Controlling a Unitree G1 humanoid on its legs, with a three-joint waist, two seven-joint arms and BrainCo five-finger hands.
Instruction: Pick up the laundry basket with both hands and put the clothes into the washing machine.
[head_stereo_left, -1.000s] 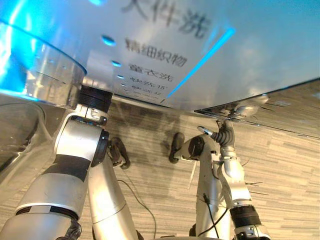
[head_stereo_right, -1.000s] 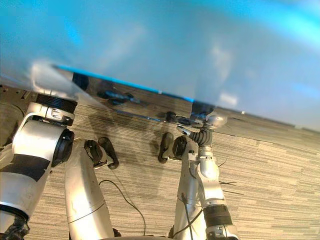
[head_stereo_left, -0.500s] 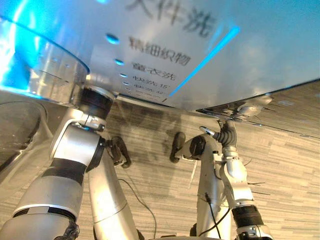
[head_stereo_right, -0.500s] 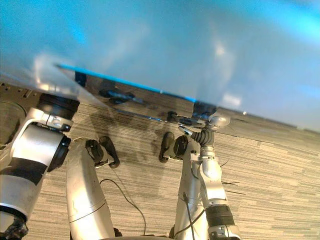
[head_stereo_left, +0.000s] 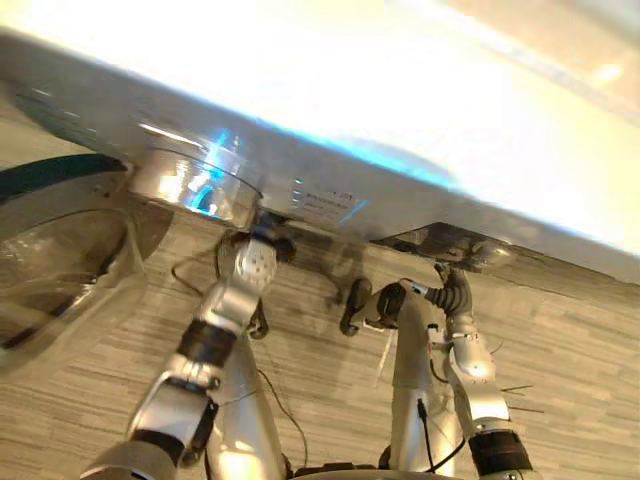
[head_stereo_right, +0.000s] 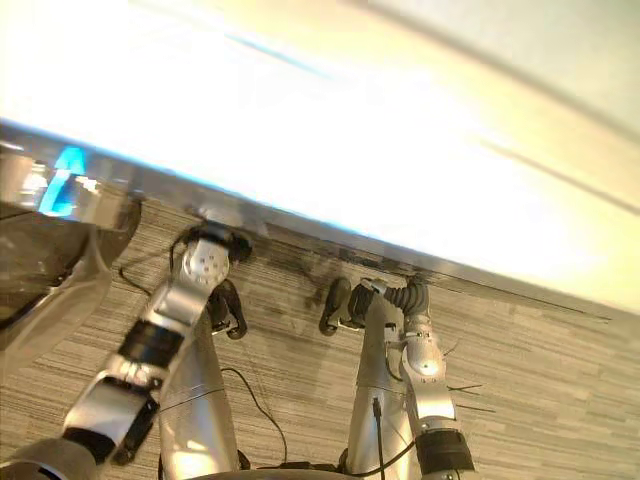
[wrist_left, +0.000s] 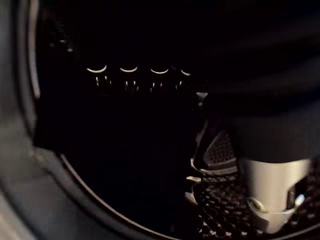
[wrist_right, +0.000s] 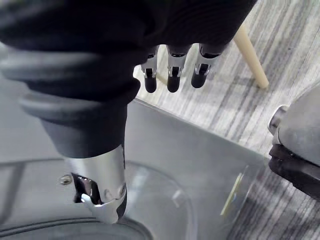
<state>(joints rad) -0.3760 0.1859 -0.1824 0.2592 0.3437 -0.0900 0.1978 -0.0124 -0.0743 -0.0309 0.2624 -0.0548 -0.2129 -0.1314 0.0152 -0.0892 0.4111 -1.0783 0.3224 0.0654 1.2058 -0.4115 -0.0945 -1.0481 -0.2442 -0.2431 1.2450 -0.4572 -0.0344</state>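
Seen from the head, the left arm reaches into the washing machine's (head_stereo_left: 330, 110) front. The left wrist view has the left hand (wrist_left: 272, 195) inside the dark perforated drum (wrist_left: 220, 210), its grip too dark to tell. The right hand (wrist_right: 100, 175) hangs in front of the machine, fingers (wrist_right: 172, 80) straight and empty.

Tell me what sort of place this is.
Likely a laundry corner of a carpeted indoor room: a silver washing machine, its round glass door open, and grey striped carpet underfoot.
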